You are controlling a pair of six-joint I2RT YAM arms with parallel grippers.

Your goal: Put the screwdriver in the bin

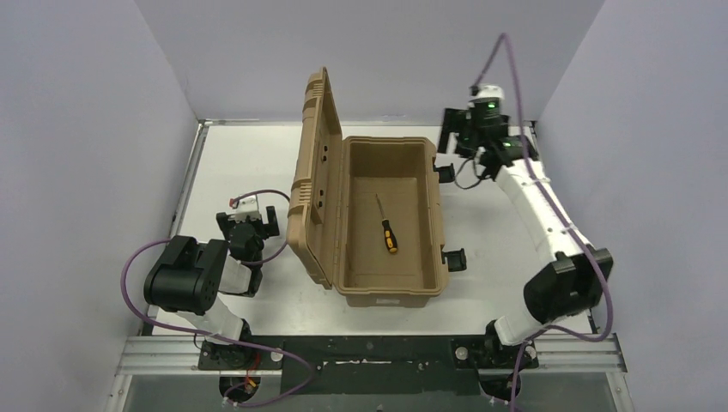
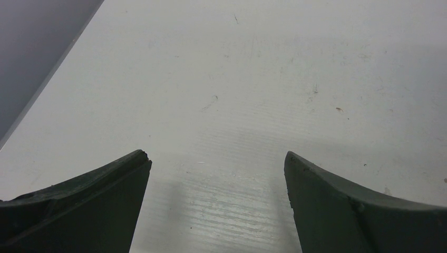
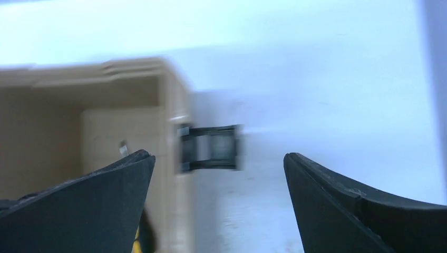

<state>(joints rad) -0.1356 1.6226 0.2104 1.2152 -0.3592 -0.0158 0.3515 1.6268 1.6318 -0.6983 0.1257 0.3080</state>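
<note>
The screwdriver (image 1: pixel 387 230), yellow-orange and black handle with a thin shaft, lies on the floor of the open tan bin (image 1: pixel 436 215). The bin's ribbed lid (image 1: pixel 313 172) stands up on its left side. My right gripper (image 1: pixel 479 153) is open and empty, above the table just right of the bin's far end. In the blurred right wrist view its gripper (image 3: pixel 219 158) frames the bin's wall (image 3: pixel 168 121) and a black latch (image 3: pixel 211 147); a bit of the screwdriver's handle (image 3: pixel 142 238) shows behind the left finger. My left gripper (image 1: pixel 247 216) is open and empty, left of the lid, over bare table in the left wrist view (image 2: pixel 217 155).
Two black latches (image 1: pixel 445 174) (image 1: pixel 455 257) hang out from the bin's right side. Purple-grey walls close the table on the left, back and right. The left arm's cable (image 1: pixel 257 194) loops over the table beside the lid.
</note>
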